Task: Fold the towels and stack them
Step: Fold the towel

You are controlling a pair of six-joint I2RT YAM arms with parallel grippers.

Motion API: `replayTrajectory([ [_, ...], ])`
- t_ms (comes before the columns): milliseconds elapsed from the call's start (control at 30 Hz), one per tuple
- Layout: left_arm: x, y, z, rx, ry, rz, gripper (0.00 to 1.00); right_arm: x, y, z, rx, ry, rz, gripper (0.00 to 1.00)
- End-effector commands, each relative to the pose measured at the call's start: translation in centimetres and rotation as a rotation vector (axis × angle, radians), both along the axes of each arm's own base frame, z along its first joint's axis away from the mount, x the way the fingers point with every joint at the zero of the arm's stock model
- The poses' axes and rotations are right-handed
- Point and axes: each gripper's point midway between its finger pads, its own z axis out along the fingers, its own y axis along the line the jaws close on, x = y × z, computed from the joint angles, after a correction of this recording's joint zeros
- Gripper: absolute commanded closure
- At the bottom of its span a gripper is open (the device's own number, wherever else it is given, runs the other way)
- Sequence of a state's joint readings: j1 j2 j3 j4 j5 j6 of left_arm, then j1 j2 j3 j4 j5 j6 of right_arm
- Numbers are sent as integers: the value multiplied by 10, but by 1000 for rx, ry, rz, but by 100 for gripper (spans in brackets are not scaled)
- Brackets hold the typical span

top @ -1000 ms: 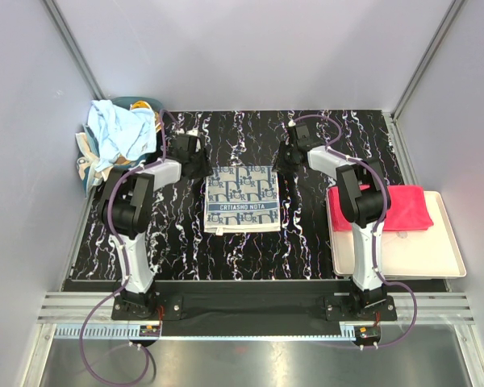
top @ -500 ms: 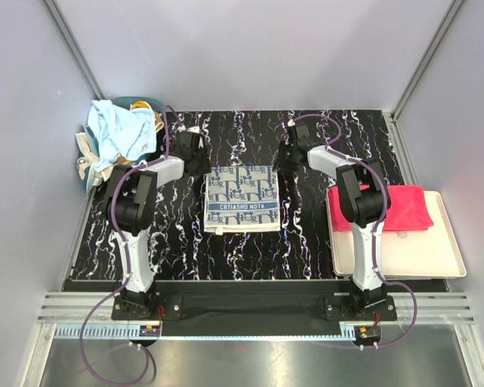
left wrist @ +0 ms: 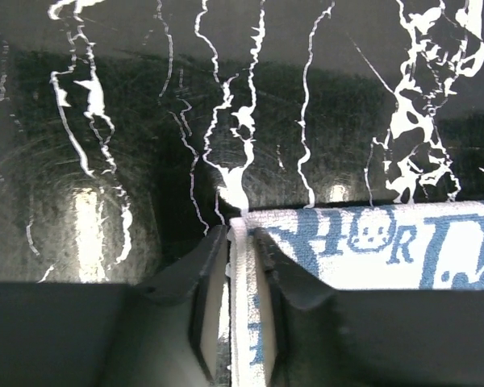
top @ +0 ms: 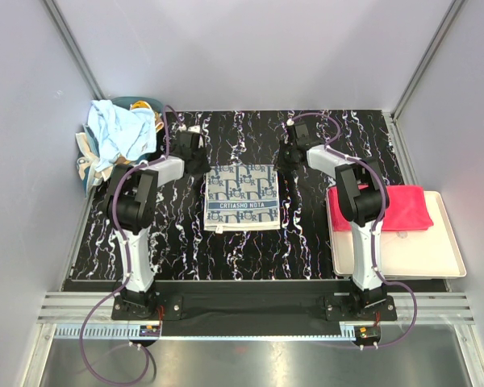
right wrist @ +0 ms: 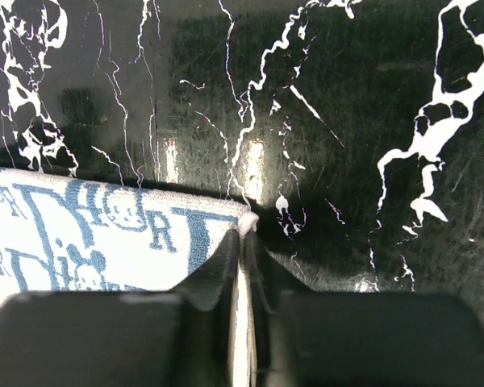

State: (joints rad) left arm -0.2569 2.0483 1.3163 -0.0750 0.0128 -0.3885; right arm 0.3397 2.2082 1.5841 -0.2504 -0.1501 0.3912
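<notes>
The pale grey towel with the dark-blue monogram pattern (top: 242,198) lies flat mid-table. My left gripper (top: 202,164) is at its far left corner and my right gripper (top: 283,164) at its far right corner. In the left wrist view the towel's (left wrist: 371,250) edge stands between the left gripper's (left wrist: 238,238) jaws, against one pad, with a thin gap to the other. In the right wrist view the right gripper (right wrist: 242,235) is shut on the towel's (right wrist: 89,234) corner. A pink-red towel (top: 403,207) lies folded on the tray. A light blue towel (top: 117,129) tops a heap at the far left.
The cream tray (top: 411,258) sits at the table's right edge beside the right arm. A basket (top: 87,165) holding the heap of cloths stands off the table's far left corner. The black marbled tabletop (top: 306,234) surrounds the monogram towel.
Both arms have stayed at the monogram towel's far corners. Both pairs of jaws have narrowed round those corners; the towel lies where it was.
</notes>
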Motion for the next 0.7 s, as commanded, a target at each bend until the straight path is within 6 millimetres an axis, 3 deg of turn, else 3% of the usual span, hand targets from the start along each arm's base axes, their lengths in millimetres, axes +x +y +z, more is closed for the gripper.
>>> replayTrajectory([
  [0, 0, -8, -9, -23, 10, -38, 80, 8, 2, -2, -18, -25, 14, 92],
  [133, 6, -13, 8, -59, -46, -48, 96, 13, 0, 6, -26, -53, 11, 98],
  [233, 14, -14, 27, -105, -102, -41, 100, 18, 0, 18, -30, -87, 16, 100],
  [433, 25, -15, 77, -173, -228, -28, 100, 24, -1, 51, -19, -185, 15, 100],
  [467, 25, -12, 82, -174, -242, -19, 100, 27, -1, 65, -7, -224, 11, 100],
  [533, 19, -10, 91, -178, -271, -9, 100, 23, -2, 69, -2, -238, 6, 100],
  [567, 20, -8, 97, -185, -293, -2, 100, 24, -2, 83, 11, -274, 4, 100],
  [600, 15, -6, 93, -181, -286, 1, 100, 20, -2, 82, 12, -274, 7, 100],
  [667, 13, -5, 105, -190, -319, 4, 100, 19, -3, 96, 27, -304, 5, 100],
])
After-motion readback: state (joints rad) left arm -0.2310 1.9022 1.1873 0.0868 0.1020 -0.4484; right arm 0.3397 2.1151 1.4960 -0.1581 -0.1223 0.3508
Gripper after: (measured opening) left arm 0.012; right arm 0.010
